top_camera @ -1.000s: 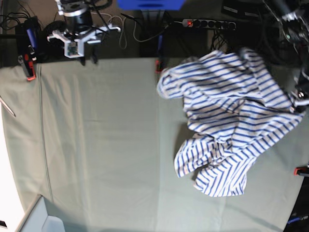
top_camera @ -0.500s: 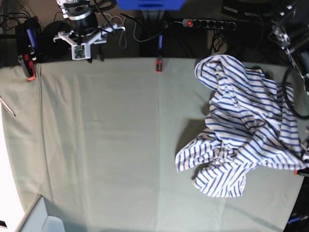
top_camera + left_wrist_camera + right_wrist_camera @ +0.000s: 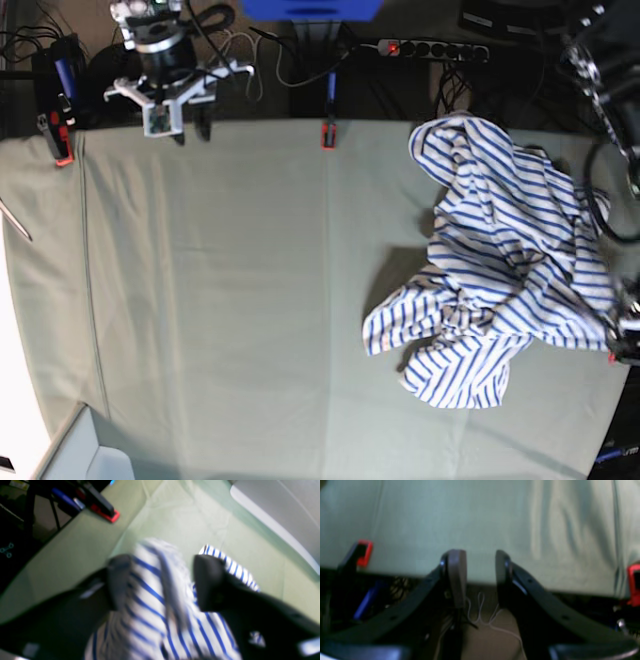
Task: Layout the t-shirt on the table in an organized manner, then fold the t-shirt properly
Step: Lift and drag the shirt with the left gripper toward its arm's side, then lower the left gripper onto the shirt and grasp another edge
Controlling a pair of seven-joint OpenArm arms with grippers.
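- While our left gripper is standing with its jaws spread wide in the left wrist view, blurred striped cloth of the t-shirt is lying between the fingers, and we cannot tell whether either finger is touching it.
- We are holding our right gripper with its jaws parted and nothing between them, over the far edge of the table, at the upper left of the base view.
- The t-shirt is lying crumpled at the right of the base view, on the table.
- Red clamps are sitting along the table's upper edge.
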